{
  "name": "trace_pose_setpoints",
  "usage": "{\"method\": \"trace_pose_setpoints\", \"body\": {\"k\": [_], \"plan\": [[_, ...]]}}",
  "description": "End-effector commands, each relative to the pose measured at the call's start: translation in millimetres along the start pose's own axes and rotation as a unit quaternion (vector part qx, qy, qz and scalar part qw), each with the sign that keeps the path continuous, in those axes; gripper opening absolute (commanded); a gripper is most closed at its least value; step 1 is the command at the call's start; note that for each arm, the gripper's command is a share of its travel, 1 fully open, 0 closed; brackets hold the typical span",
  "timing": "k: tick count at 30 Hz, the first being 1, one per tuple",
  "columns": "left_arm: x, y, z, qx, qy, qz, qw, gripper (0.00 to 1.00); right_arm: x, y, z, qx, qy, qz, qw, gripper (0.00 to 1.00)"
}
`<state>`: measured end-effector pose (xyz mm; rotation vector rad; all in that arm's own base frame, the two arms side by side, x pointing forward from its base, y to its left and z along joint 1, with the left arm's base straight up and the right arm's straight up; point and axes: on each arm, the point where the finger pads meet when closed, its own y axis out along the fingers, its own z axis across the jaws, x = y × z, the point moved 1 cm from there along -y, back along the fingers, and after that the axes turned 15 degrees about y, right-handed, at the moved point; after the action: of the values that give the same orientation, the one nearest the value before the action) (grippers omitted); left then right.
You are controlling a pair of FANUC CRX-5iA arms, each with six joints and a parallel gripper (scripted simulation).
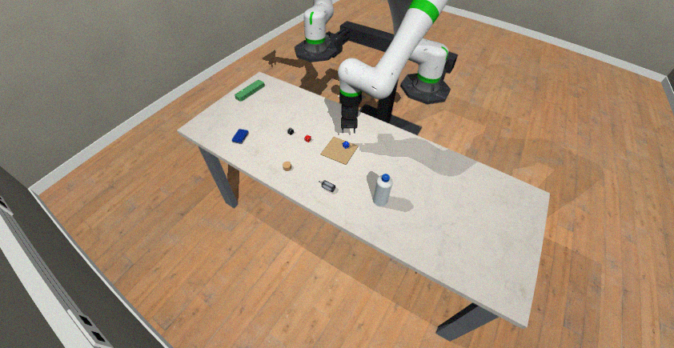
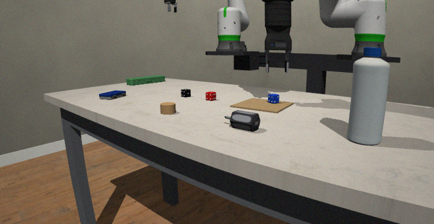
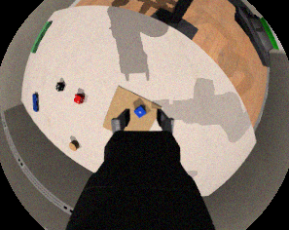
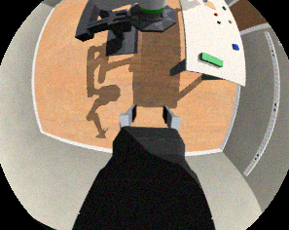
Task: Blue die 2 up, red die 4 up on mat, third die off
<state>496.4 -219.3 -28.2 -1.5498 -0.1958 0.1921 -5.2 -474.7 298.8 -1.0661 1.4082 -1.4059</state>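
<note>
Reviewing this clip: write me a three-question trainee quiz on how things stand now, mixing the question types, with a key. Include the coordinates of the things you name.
1. True or false: the red die [image 1: 307,138] [image 2: 210,96] [image 3: 79,98] lies on the mat [image 1: 335,153] [image 2: 257,107] [image 3: 117,109].

2. Multiple choice: which thing rests on the mat?
a) the black die
b) the blue die
c) the bottle

3. Fill in the blank: the left gripper [image 1: 348,131] [image 2: 277,70] [image 3: 143,114] is ____ (open or shut).

Key: 1. false; 2. b; 3. open
</note>
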Motion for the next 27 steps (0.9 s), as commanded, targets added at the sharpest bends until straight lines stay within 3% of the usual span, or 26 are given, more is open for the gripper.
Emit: {"method": "trace_pose_setpoints", "body": {"k": [1,6,7,14,19,22,23,27], "plan": [[-1.8,-0.5,1.5,-0.006,0.087,0.001,0.996,1.0,0.2,-0.8,-0.1,0.0,0.0,-0.001,1.0,1.0],[-3.0,-0.2,2.8,-0.006,0.141,0.001,0.99,1.0,0.2,-0.8,-0.1,0.0,0.0,-0.001,1.0,1.0],[-3.7,0.0,3.9,-0.006,0.186,0.001,0.983,1.0,0.2,-0.8,-0.1,0.0,0.0,-0.001,1.0,1.0],[-4.7,0.6,6.5,-0.006,0.291,0.0,0.957,1.0,0.2,-0.8,-0.1,0.0,0.0,-0.001,1.0,1.0],[-4.6,1.1,8.5,-0.006,0.382,0.0,0.924,1.0,0.2,-0.8,-0.1,0.0,0.0,-0.001,1.0,1.0],[-4.5,1.1,8.7,-0.006,0.392,-0.001,0.92,1.0,0.2,-0.8,-0.1,0.0,0.0,-0.001,1.0,1.0],[-4.1,1.4,9.5,-0.006,0.442,-0.001,0.897,1.0,0.2,-0.8,-0.1,0.0,0.0,-0.001,1.0,1.0],[-3.4,1.7,10.3,-0.006,0.49,-0.001,0.872,1.0,0.2,-0.8,-0.1,0.0,0.0,-0.001,1.0,1.0]]}}
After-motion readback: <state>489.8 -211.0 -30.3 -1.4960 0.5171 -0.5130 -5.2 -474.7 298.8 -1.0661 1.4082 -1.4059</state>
